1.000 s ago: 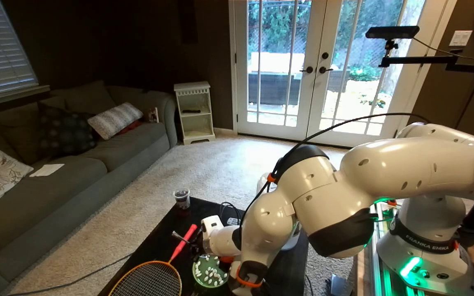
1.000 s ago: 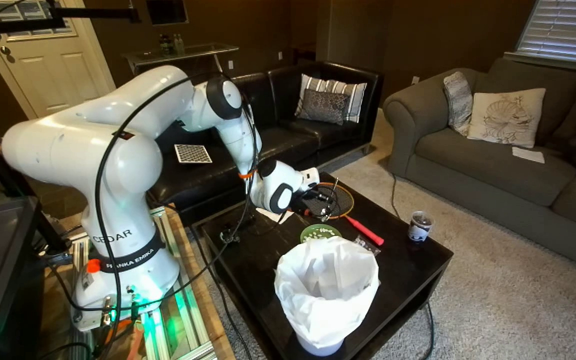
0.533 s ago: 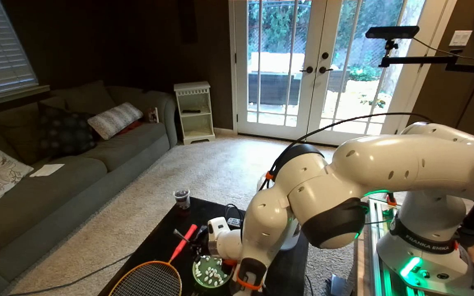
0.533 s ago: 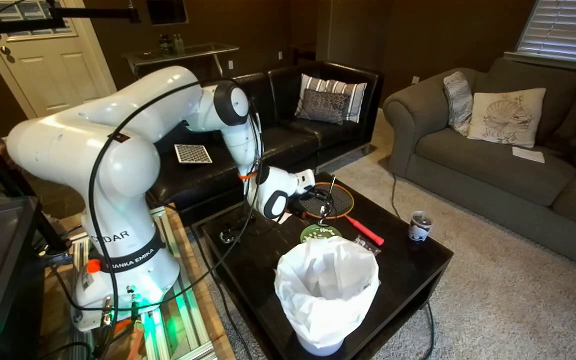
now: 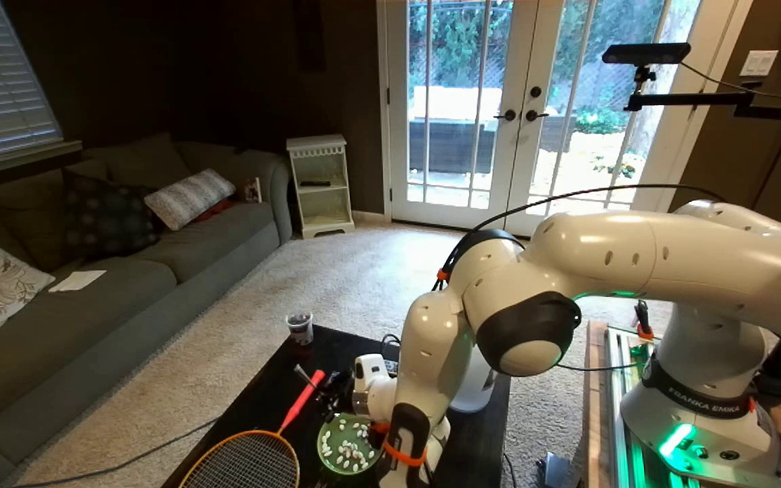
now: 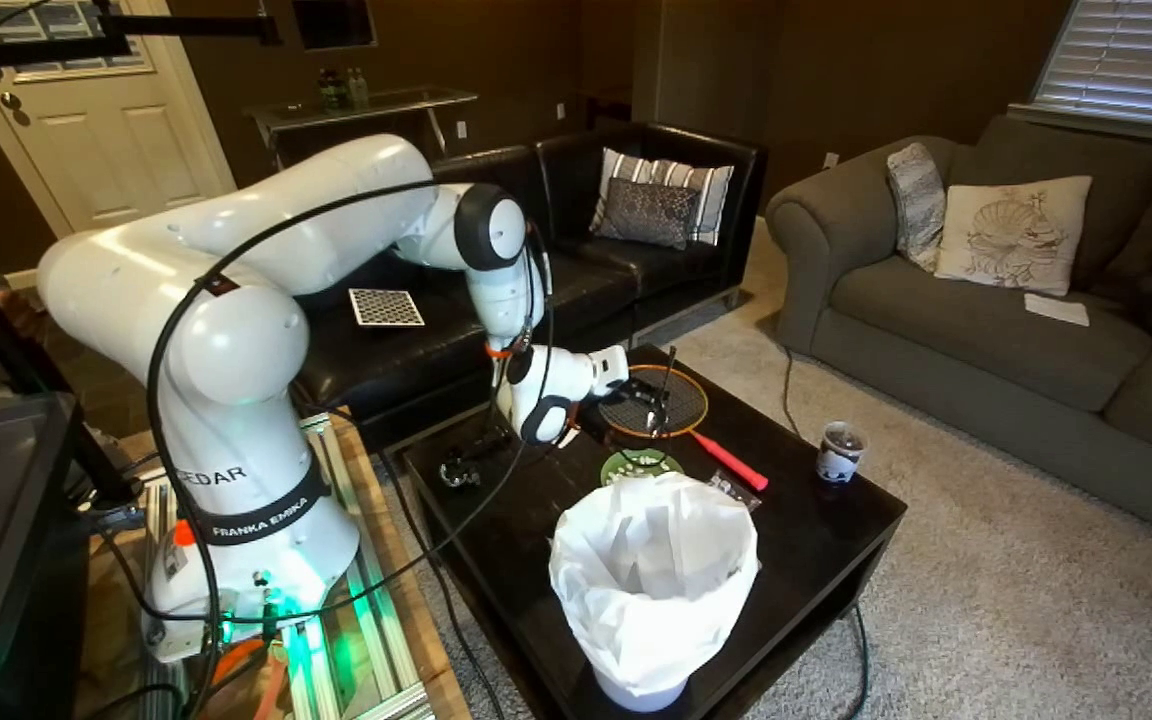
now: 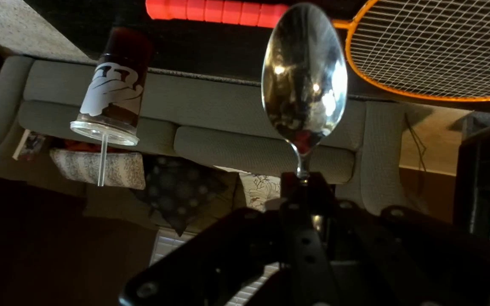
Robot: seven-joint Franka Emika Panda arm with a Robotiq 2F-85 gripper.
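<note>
My gripper [image 7: 303,183] is shut on a shiny metal spoon [image 7: 305,74], whose bowl end points away from the jaws in the wrist view. In both exterior views the gripper [image 5: 333,394] [image 6: 648,398] is over the dark table, with a thin end of the spoon [image 6: 671,362] sticking up. A green bowl [image 5: 344,447] with several small white pieces stands close by the gripper; it also shows partly behind the bin [image 6: 636,464]. I cannot tell whether the spoon touches it. The bowl is out of the wrist view.
A racket [image 5: 245,466] with a red handle [image 7: 223,12] lies beside the bowl. A cup with a lid and straw [image 7: 111,95] stands near the table corner. A white-lined bin [image 6: 651,590], a clear packet [image 6: 734,488] and dark cables lie about the table [image 6: 796,560].
The arm has swung; in an exterior view the gripper and spoon have shifted slightly right and up, along the green bowl's edge. The gripper stays shut on the spoon. The objects on the table have not moved.
</note>
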